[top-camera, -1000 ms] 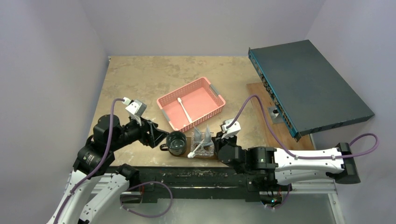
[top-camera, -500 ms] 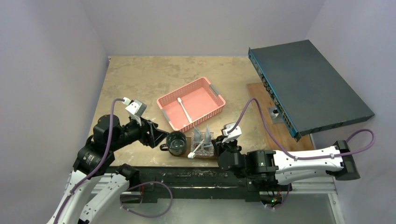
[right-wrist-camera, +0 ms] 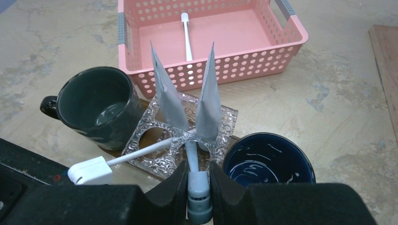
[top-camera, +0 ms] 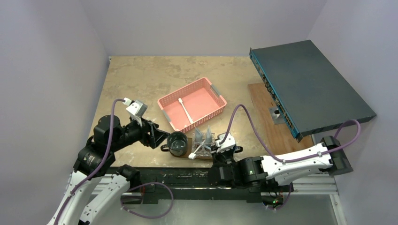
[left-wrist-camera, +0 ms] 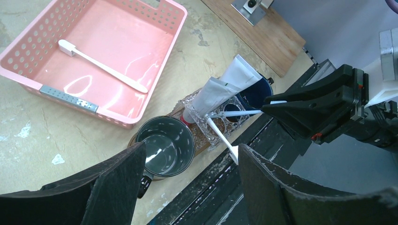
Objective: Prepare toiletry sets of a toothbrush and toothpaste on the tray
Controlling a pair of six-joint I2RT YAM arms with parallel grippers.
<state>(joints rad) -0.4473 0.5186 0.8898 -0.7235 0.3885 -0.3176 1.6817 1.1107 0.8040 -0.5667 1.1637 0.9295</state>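
Right end effector (right-wrist-camera: 198,172) is clenched on a toothbrush (right-wrist-camera: 191,154). The brush pokes into the clear holder (right-wrist-camera: 220,123) on the tray (left-wrist-camera: 202,141), just right of the grey mug (right-wrist-camera: 101,105), with two tubes (right-wrist-camera: 209,101) standing there too. Left end effector (left-wrist-camera: 190,152) hangs released just left of the mug.
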